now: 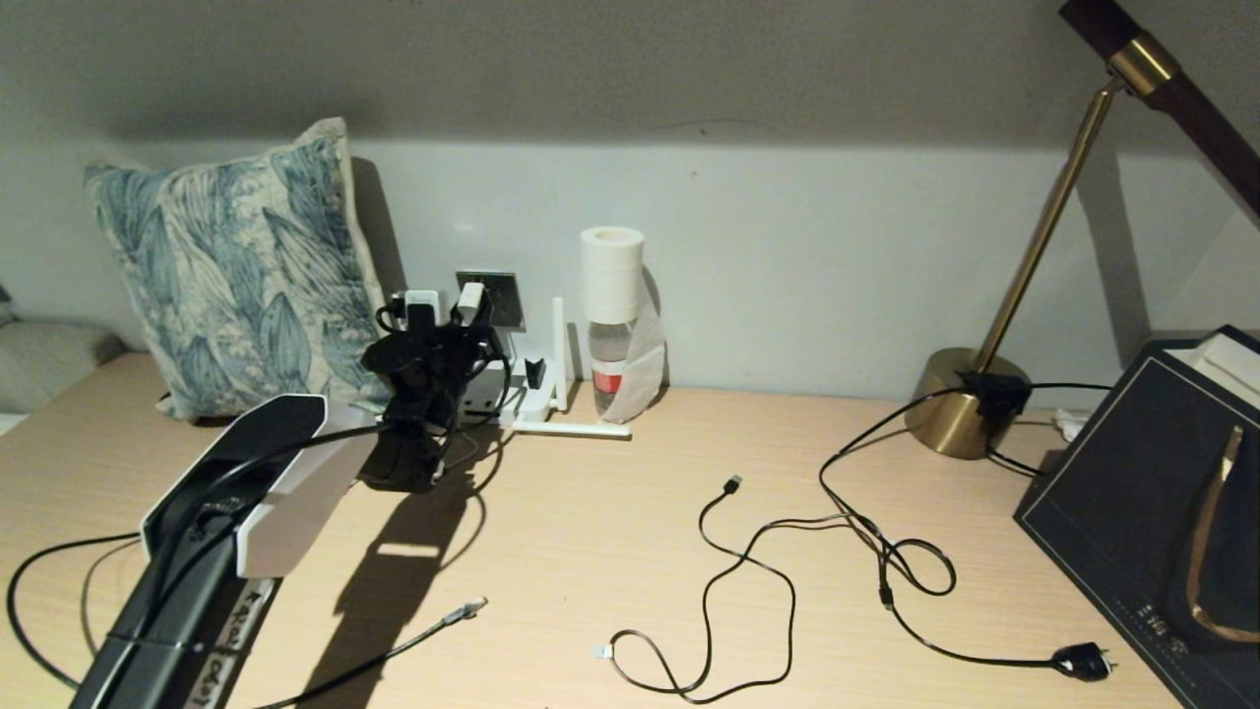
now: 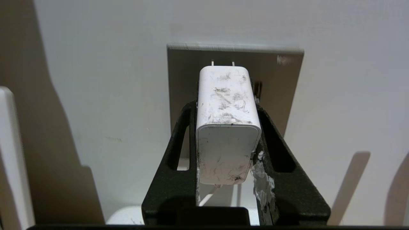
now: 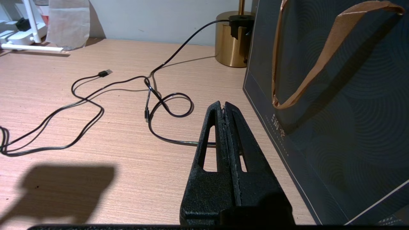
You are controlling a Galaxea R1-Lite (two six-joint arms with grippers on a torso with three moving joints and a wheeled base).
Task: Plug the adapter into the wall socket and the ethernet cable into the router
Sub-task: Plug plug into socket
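Prongs face the wall socket (image 2: pixel 235 76) because the left tool (image 2: pixel 227 134) clamps the adapter (image 2: pixel 227 127) by its sides, while the right tool (image 3: pixel 224 108) rests closed, empty.

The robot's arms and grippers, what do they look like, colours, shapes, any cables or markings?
The left arm has a white angular shell over a black body, with thin black cables looped along it and a white label strip with dark lettering near the base. The left gripper and right gripper are matte black, with tapered fingers that have slot-shaped cutouts. The left gripper's inner finger face shows whitish, flaking scuffs.
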